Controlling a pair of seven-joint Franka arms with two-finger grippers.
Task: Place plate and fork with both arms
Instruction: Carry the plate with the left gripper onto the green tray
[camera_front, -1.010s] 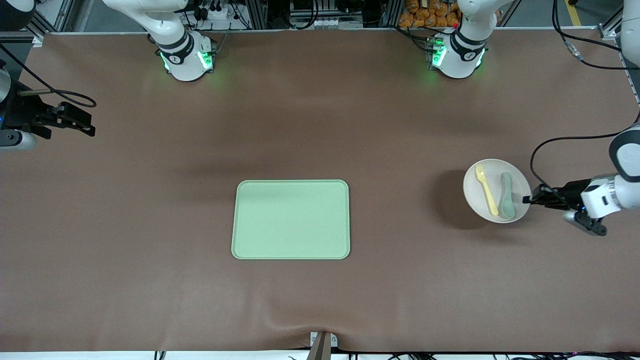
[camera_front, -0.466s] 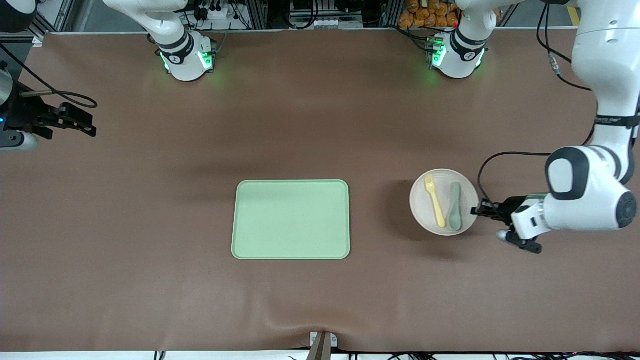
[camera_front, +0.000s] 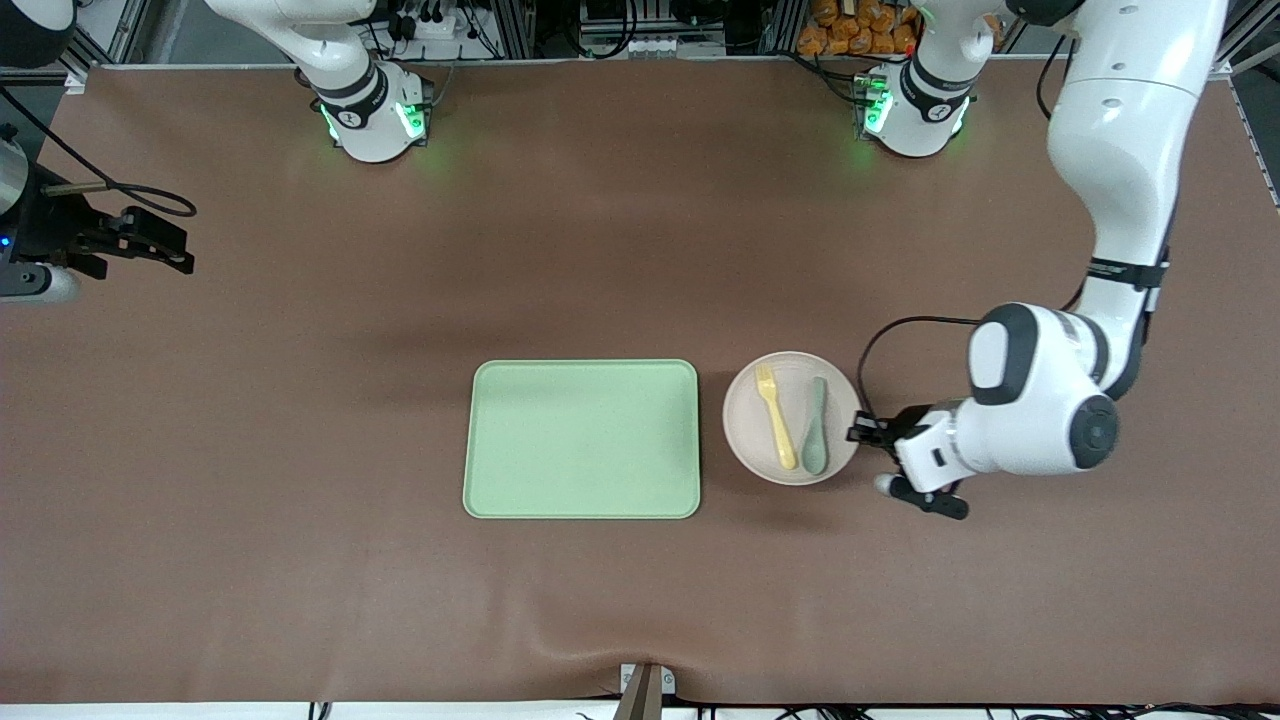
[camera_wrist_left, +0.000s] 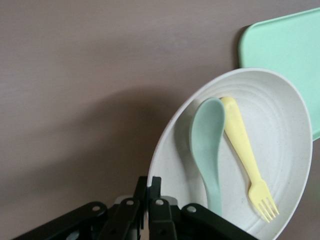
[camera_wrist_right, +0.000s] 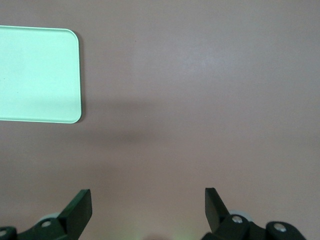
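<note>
The cream plate (camera_front: 745, 435) hangs above the table beside the green tray (camera_front: 582, 438), at the tray's edge toward the left arm's end. On it lie the pale-yellow fork (camera_front: 775, 418) and a grey-green spoon (camera_front: 816, 428). My left gripper (camera_front: 858, 430) is shut on the plate's rim and carries it. In the left wrist view the plate (camera_wrist_left: 280, 120) is tilted, with the fork (camera_wrist_left: 245, 150) and the spoon (camera_wrist_left: 209, 145) side by side, and the left gripper (camera_wrist_left: 151, 184) pinches its rim. My right gripper (camera_front: 180, 257) waits open and empty above the right arm's end of the table; it also shows in its own wrist view (camera_wrist_right: 148, 202).
The tray is bare; its corner shows in the left wrist view (camera_wrist_left: 285, 55) and the right wrist view (camera_wrist_right: 40, 75). The brown table cover (camera_front: 300, 560) has a wrinkle at the edge nearest the front camera. A cable (camera_front: 900, 330) loops from the left wrist.
My left arm has carried the plate with fork and spoon across the table from the left arm's end to just beside the tray. The right arm has not moved.
</note>
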